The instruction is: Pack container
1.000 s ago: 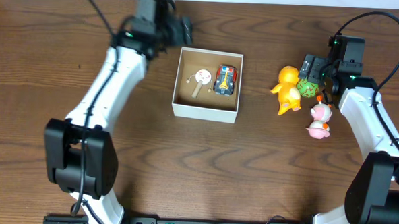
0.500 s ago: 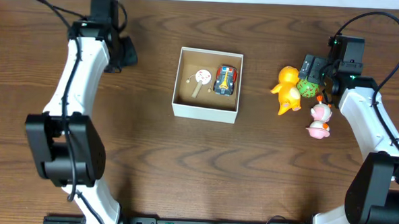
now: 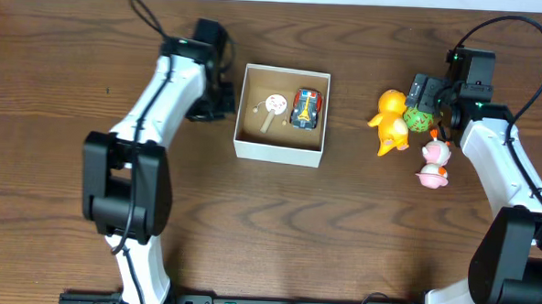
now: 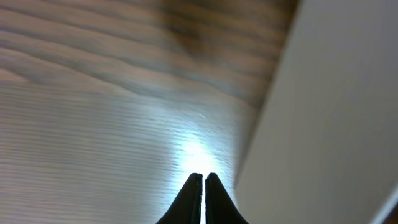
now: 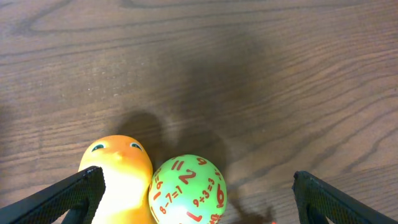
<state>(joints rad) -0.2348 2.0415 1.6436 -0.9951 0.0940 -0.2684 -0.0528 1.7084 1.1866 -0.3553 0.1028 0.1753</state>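
The left gripper (image 4: 203,177) has its two dark fingers pressed tip to tip with nothing between them. They point down at the brown wood-grain table (image 3: 341,228), just beside the left outer wall of the container (image 3: 280,153), the square, shallow, lidless box with white walls and a brown cardboard inside. Whether the tips touch that wall cannot be told. Pinched shut and empty next to the box, this arm looks placed to steady or nudge it rather than to pick anything up.

The right gripper (image 5: 199,182) is spread as wide as it goes and holds nothing. Its fingers stand on either side of a green ball printed with red numbers (image 5: 188,190) and the head of an orange rubber duck (image 5: 118,180), which touch each other. That wide stance above the pair suggests it is lining up to take one of them, most likely the ball, which sits nearer the middle of the gap.

A pink and white figure toy (image 3: 434,165) lies near them, closer to the robot.

The container sits at the table's middle, between the arms and well apart from the loose toys. Its walls look clean and square. Inside, a blue, red and yellow toy car (image 3: 305,109) sits against the right side, with a small white disc on a stick (image 3: 273,106) beside it. Much of the cardboard floor is bare, so by my reckoning packing is only partly done.
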